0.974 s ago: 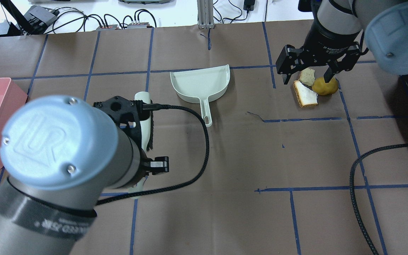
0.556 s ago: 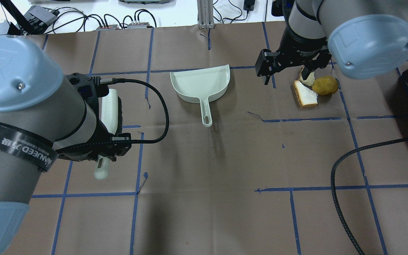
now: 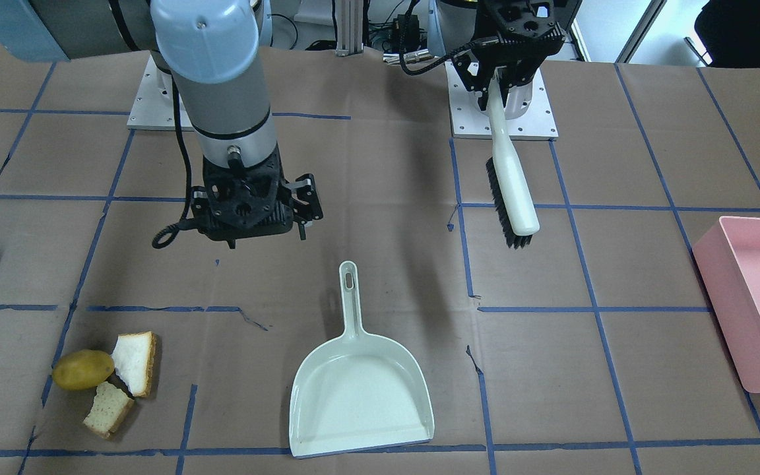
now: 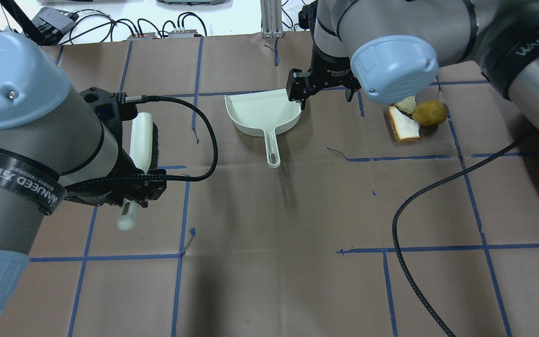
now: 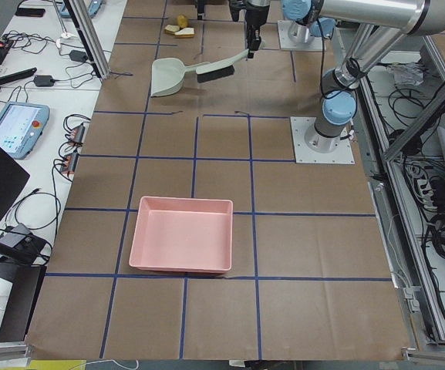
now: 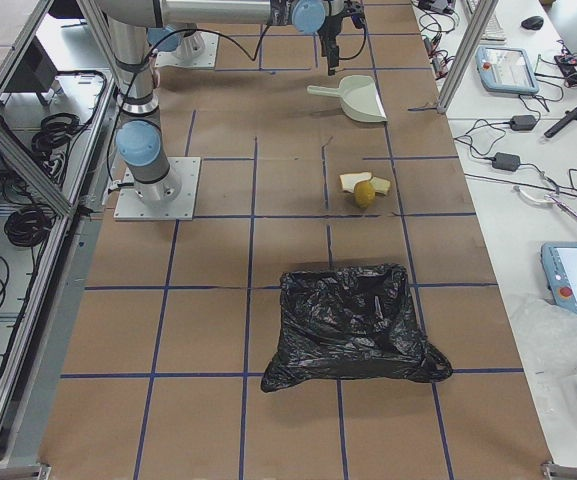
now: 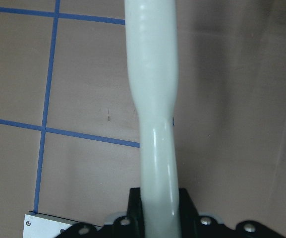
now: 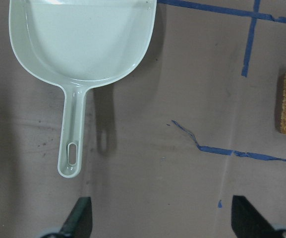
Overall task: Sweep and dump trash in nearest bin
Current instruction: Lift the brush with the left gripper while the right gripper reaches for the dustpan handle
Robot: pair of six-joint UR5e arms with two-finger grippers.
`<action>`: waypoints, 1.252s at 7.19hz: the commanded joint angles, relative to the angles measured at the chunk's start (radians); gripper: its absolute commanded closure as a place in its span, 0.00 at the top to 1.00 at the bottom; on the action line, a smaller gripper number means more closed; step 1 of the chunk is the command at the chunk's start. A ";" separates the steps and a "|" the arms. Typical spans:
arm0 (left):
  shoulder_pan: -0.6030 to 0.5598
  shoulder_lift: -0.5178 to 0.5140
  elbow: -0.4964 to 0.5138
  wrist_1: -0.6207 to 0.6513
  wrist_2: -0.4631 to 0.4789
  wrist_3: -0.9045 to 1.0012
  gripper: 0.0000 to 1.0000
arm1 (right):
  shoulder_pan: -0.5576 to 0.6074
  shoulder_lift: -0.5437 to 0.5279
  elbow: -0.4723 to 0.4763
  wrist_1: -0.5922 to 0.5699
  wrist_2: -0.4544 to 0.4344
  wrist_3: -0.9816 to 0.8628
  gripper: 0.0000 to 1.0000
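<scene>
The trash lies together on the table: a yellow-brown potato (image 3: 82,369) (image 4: 429,113) and two pieces of white bread (image 3: 136,361) (image 3: 108,409) (image 4: 404,124). A pale green dustpan (image 3: 360,402) (image 4: 262,110) (image 8: 83,39) lies flat. My right gripper (image 3: 251,221) (image 4: 321,92) (image 8: 162,220) is open and empty, above the table just beyond the dustpan's handle end, well away from the trash. My left gripper (image 3: 495,82) (image 4: 131,192) (image 7: 157,218) is shut on the handle of a brush (image 3: 512,191) (image 4: 141,140) with black bristles, held off the table.
A pink bin (image 3: 756,310) (image 5: 182,245) stands at the table end on my left. A black bag bin (image 6: 353,325) stands at the end on my right, nearer the trash. Both arms' cables hang over the table.
My right gripper has moved left, from over the trash to over the dustpan's right edge. My left gripper has carried the brush left and forward.
</scene>
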 commanded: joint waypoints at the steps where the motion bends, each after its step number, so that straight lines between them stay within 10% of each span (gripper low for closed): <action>1: 0.008 0.001 -0.003 0.018 -0.062 0.079 0.00 | 0.086 0.129 -0.060 -0.018 0.001 0.130 1.00; 9: 0.052 0.018 -0.017 0.012 -0.062 0.076 0.00 | 0.120 0.303 0.032 -0.277 0.013 0.276 1.00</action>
